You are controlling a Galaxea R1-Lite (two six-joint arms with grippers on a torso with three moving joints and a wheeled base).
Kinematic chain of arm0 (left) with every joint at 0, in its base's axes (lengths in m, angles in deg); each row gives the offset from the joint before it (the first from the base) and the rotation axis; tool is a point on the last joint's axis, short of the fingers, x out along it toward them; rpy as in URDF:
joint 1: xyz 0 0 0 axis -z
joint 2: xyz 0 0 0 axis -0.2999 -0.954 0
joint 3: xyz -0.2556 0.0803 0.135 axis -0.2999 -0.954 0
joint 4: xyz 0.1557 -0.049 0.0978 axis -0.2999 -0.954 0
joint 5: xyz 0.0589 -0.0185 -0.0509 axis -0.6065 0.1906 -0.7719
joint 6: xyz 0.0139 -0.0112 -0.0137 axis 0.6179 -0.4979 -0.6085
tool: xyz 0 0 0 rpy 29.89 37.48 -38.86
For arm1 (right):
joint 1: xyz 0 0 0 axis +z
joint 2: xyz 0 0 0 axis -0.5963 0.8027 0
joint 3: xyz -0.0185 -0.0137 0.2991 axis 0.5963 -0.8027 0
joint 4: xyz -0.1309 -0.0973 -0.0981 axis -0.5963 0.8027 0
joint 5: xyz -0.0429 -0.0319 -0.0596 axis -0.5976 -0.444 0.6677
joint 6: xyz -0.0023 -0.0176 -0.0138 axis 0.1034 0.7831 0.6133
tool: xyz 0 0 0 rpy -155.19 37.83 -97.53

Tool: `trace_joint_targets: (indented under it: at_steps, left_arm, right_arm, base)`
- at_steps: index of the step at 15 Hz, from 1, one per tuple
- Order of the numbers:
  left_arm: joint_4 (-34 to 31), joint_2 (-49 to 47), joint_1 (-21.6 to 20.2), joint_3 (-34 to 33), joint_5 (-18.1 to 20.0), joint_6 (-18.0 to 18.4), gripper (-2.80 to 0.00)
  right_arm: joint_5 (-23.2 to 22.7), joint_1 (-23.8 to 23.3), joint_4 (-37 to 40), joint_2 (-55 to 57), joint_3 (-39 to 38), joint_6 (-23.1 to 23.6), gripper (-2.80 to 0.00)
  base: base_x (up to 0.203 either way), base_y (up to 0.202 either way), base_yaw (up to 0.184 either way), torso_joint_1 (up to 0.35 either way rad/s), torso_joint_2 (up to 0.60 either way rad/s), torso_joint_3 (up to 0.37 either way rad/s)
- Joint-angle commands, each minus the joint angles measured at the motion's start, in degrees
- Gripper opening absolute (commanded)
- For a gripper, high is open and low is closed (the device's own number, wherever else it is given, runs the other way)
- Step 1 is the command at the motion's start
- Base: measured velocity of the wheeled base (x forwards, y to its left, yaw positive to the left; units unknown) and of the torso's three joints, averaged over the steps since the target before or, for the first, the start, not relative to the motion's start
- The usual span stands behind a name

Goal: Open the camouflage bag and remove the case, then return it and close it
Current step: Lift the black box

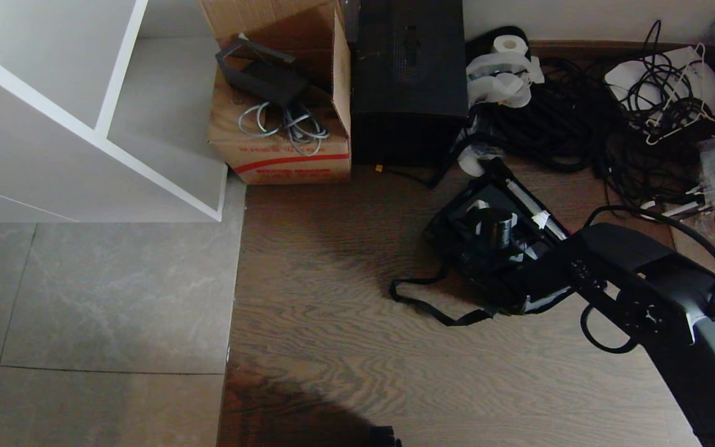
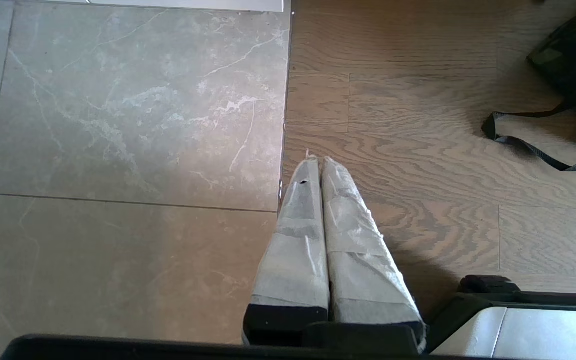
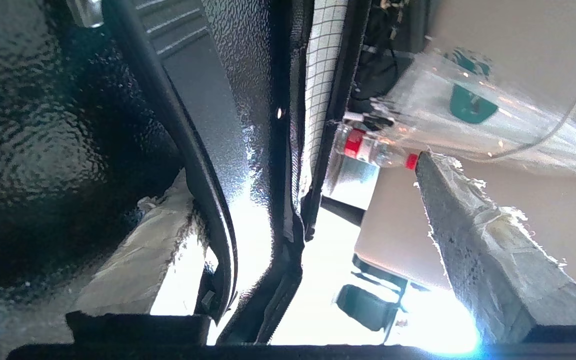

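Black boxy right arm (image 1: 637, 279) with looped cable; fingers (image 2: 308, 240) wrapped in white tape.

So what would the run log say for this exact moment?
right gripper: open, straddling edge of case in camouflage bag | left gripper: shut, parked above floor | bag strap: loose on floor

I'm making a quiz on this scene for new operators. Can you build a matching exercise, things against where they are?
1. left gripper
2. right gripper
3. cardboard carton
4. toilet paper roll

A. beside the tall black box, holding grey cables
B. at the camouflage bag, fingers apart
C. among the black cables by the wall
D. above the seam between tile and wood floor, fingers together

Pairs: 1-D, 2-B, 3-A, 4-C
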Motion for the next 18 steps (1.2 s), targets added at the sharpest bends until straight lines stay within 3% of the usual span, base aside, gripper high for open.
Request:
trace_joint_targets:
  at_steps: [1, 6, 10, 18]
  left_arm:
    - [0.01, 0.02, 0.00, 0.00, 0.01, -0.04, -2.80]
    - [0.01, -0.01, 0.00, 0.00, 0.00, 0.00, -2.80]
    - [0.01, 0.02, 0.00, 0.00, 0.00, 0.00, -2.80]
    - [0.01, -0.06, 0.00, 0.00, 0.00, -0.08, -2.80]
  right_arm:
    - [0.23, 0.09, -0.49, 3.38, 0.96, 0.59, 0.00]
    - [0.40, 0.13, -1.65, 6.03, 3.70, 0.92, 0.00]
    - [0.23, -2.11, -1.51, 5.18, 6.57, 4.64, 0.00]
    - [-0.09, -2.78, -0.87, 4.91, 6.42, 5.00, 0.00]
  base:
    - [0.000, 0.000, 0.000, 0.000, 0.00, 0.000]
    - [0.000, 0.000, 0.000, 0.000, 0.00, 0.000]
    - [0.000, 0.000, 0.000, 0.000, 0.00, 0.000]
    - [0.000, 0.000, 0.000, 0.000, 0.00, 0.000]
